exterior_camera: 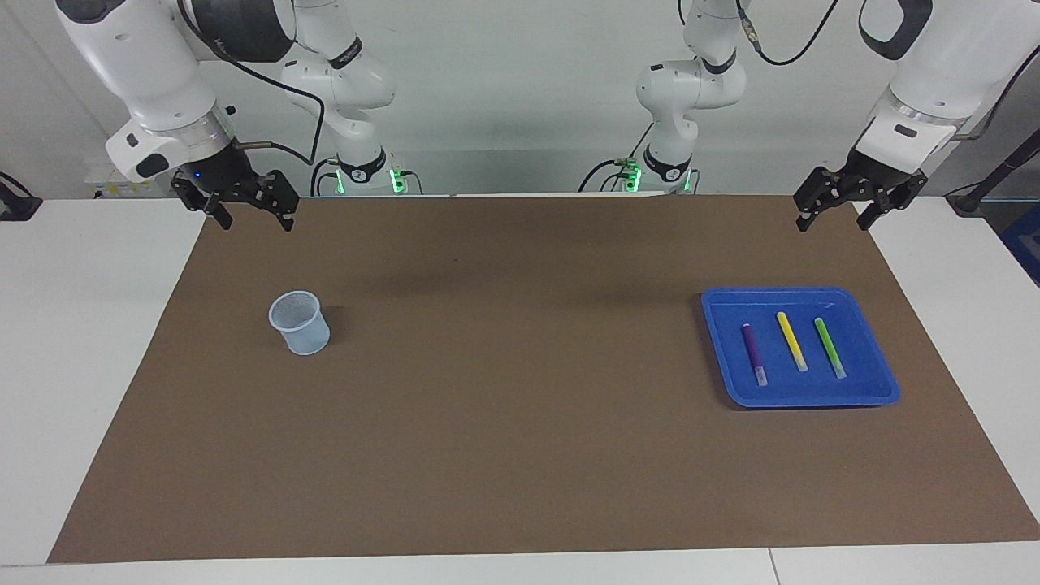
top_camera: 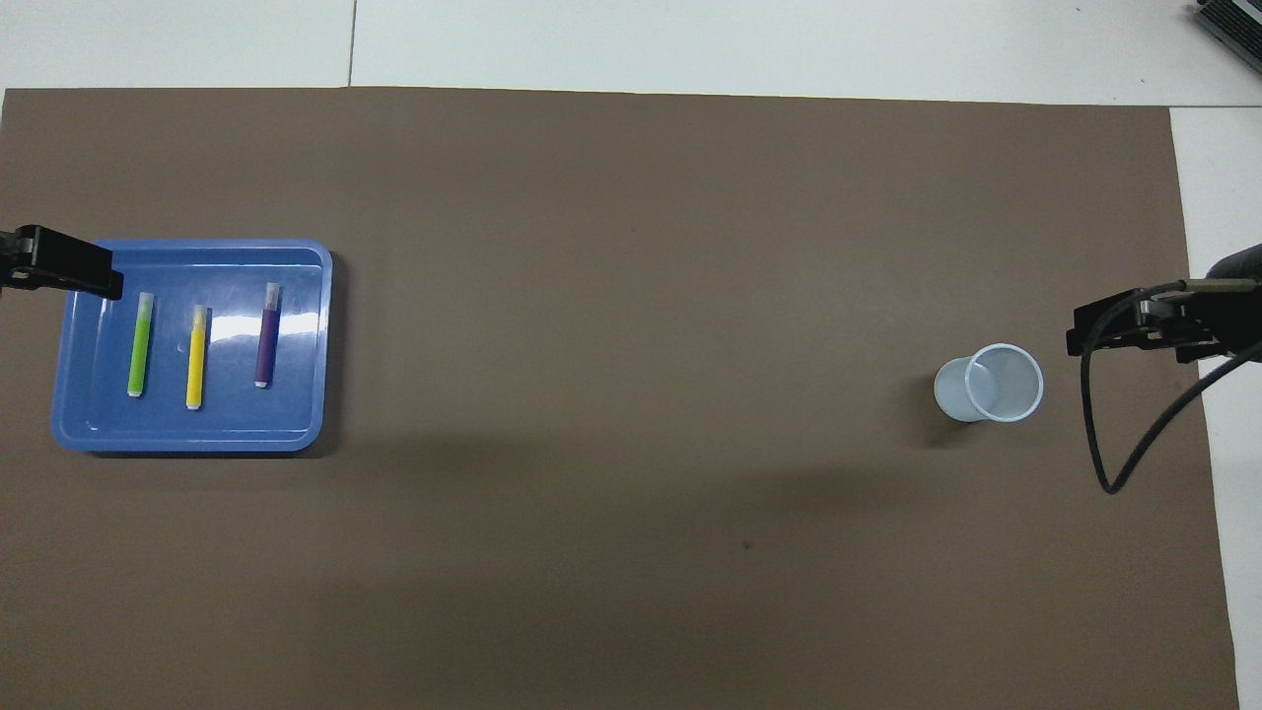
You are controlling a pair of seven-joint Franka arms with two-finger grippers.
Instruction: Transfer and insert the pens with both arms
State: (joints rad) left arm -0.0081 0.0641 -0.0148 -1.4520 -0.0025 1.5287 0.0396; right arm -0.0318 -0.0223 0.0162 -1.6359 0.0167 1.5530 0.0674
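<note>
Both grippers hang raised with nothing in them: from my station I see the left gripper with its jaws spread wide, over the side of the brown mat at the left arm's end, and the right gripper just as wide apart over the mat's side at the right arm's end. Neither touches anything, and I have both arms waiting. On the mat toward the left arm's end sits a blue tray, and in it lie the three pens side by side and apart from one another: the purple pen, the yellow pen in the middle, and the green pen outermost. A pale translucent cup stands upright on the mat toward the right arm's end, well apart from the tray.
</note>
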